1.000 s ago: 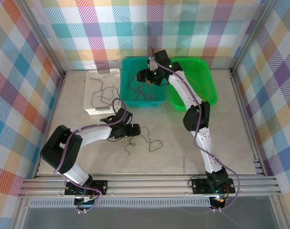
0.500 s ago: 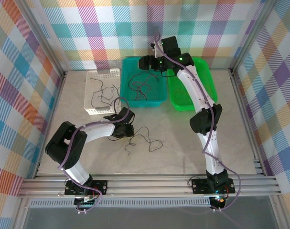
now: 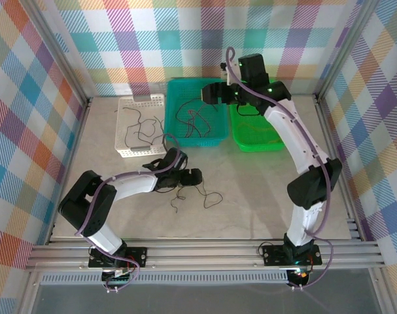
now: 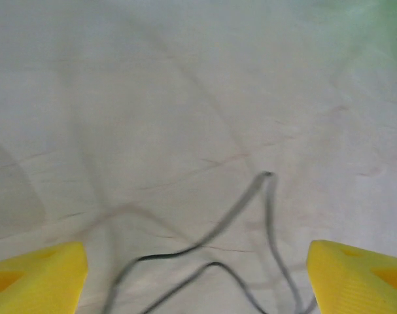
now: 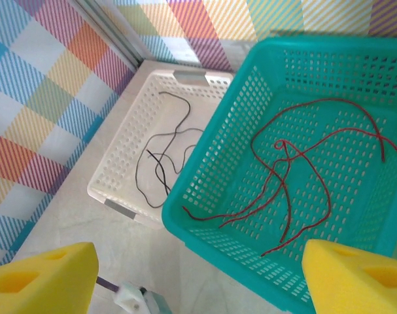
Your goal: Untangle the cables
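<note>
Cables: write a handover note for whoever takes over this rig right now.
Left gripper: open, low over the table, with a dark cable lying between its fingers, not gripped.
Right gripper: open and empty, above the teal basket.
Done: red cables lie in the teal basket, dark ones in the white basket.
Left: the dark tangle on the table needs separating and sorting.

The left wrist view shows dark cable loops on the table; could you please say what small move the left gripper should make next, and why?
Probably lower the left gripper straight down and close on the dark cable: its jaws stand open and the strand lies on the table between them, ungrasped.
</note>
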{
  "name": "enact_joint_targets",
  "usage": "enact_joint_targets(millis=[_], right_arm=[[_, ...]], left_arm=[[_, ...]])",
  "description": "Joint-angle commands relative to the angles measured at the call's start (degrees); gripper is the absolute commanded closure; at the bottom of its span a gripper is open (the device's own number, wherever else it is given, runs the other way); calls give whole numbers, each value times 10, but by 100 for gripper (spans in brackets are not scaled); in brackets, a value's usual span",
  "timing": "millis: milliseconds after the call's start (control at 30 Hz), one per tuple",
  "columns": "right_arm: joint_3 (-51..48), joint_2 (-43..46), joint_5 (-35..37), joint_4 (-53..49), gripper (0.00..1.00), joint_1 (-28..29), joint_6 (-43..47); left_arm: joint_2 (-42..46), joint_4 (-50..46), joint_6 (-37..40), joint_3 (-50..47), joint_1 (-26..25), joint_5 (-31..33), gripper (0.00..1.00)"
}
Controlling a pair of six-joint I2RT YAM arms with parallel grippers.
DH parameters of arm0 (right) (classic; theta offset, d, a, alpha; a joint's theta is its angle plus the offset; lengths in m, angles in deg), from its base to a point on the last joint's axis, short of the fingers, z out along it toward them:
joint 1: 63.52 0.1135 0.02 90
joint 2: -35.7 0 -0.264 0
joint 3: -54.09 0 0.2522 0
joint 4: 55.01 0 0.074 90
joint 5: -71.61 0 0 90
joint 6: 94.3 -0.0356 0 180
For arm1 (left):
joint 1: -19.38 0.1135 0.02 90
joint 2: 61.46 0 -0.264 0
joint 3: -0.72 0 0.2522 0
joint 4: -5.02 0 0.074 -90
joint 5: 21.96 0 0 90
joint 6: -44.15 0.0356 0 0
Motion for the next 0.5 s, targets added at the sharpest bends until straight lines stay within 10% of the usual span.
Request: enact_joint_targets(millis=[0,300,467], right_arm=[[-56,42,6,38,18,3,16],[-203,188,-2,85,17,3,13],[-271,253,-5,99,17,4,5]], left_arm=[[-39,8,37,43,-7,-23,16],[-124,-85,72,123,-8,34,30],[-141,-97,72,140,-11,26,65]])
